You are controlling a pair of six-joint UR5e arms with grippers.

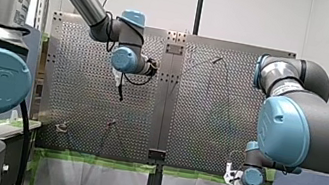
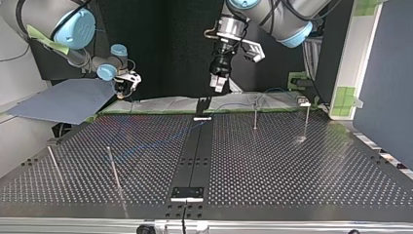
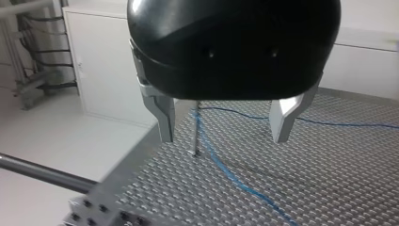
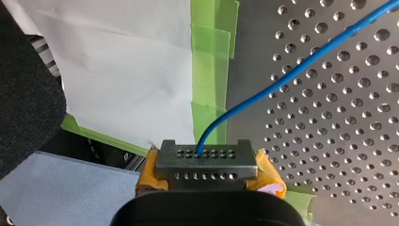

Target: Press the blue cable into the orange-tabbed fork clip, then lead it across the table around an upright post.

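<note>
The orange-tabbed fork clip cannot be picked out with certainty. A small pale fixture (image 2: pixel 303 101) stands at the table's (image 2: pixel 292 170) edge, well to one side of the dark centre strip (image 2: pixel 194 156), and it is too small to read. The blue cable (image 4: pixel 291 70) is plain only in the wrist views. In the top view it is a faint line crossing the centre strip. The left gripper's (image 3: pixel 223 140) black housing hides the surface behind it, and the right gripper's (image 4: pixel 207 153) own body cuts off the base of its fingers.

The right gripper sits at the table's edge, far from the centre strip, beside green tape (image 4: pixel 207 61) and white paper (image 4: pixel 117 61). The perforated surface begins just beside it. The left gripper hangs near the centre strip, apart from the table below. A thin upright post (image 3: pixel 195 134) stands on the table ahead of it, in line with the gap between its fingers and nearer one finger, touching neither. The cable runs past the post's foot.

The left arm reaches in high, its wrist bent so that the gripper points down at the table. Its metal fingers are spread wide and hold nothing. The right arm is folded low. Its fingers, backed by yellow-orange pads, are closed together with the blue cable pinched between them. From there the cable leads out over the table towards the centre strip.
</note>
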